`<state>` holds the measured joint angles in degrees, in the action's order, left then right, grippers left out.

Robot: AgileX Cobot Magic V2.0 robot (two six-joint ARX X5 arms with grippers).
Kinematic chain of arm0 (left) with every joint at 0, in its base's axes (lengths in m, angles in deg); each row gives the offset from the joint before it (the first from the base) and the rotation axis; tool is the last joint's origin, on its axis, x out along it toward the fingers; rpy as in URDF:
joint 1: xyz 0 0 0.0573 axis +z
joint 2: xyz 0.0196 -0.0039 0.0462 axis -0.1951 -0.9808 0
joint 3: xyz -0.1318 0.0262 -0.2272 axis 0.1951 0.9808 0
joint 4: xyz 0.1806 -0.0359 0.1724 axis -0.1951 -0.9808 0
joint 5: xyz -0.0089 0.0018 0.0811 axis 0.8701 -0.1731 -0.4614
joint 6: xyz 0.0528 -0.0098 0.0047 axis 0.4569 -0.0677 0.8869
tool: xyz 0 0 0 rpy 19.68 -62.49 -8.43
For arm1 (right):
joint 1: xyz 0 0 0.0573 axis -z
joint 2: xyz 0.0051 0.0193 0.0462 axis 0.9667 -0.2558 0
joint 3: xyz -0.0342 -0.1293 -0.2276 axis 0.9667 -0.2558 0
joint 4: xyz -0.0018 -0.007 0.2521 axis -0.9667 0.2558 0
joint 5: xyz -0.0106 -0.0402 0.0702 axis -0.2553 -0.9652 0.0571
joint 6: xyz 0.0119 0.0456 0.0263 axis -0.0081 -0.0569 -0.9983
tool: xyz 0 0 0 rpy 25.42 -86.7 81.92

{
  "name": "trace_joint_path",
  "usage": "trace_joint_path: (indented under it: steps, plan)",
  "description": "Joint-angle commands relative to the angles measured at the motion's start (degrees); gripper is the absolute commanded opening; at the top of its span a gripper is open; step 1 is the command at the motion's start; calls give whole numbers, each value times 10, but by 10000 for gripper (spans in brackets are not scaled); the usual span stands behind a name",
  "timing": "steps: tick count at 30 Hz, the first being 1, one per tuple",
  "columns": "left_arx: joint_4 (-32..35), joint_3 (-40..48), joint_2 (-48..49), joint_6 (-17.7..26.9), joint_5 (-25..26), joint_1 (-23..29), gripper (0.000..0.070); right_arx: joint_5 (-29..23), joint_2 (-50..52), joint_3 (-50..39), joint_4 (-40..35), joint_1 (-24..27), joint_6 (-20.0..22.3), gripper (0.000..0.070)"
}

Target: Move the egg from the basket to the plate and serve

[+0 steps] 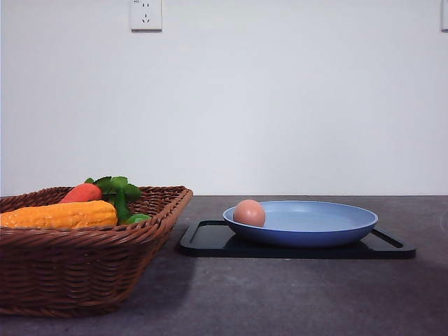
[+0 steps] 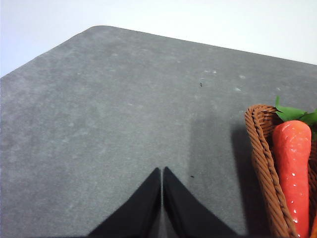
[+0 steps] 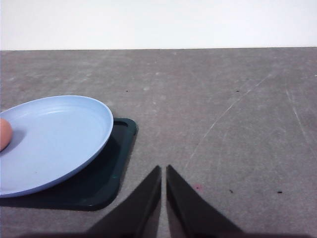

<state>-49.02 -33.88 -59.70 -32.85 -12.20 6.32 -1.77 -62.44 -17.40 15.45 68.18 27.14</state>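
The egg point(image 1: 249, 213) rests in the plate point(image 1: 315, 227) at its 9 o'clock edge; the rim hides its base. The plate sits on a black tray point(image 1: 210, 241) on the tabletop point(image 1: 280, 301). The basket point(image 1: 84, 273), cut off at 9 o'clock, holds a carrot point(image 1: 82, 193) and corn point(image 1: 59, 215). Left gripper point(image 2: 162, 171) and right gripper point(image 3: 164, 170) have their jaws clenched, empty.

Grey table point(image 1: 294, 294): wicker basket point(image 1: 77, 273), black tray point(image 1: 210, 241).
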Motion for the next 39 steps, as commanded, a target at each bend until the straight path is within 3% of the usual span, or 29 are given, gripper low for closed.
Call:
trace_joint_path:
  steps: [1,39]
  plan:
    - [-8,14,1,-4,2,0,0,-1,0,-3,-7,0,-10,0]
    - [-8,14,1,-4,2,0,0,-1,0,-3,-7,0,-10,0]
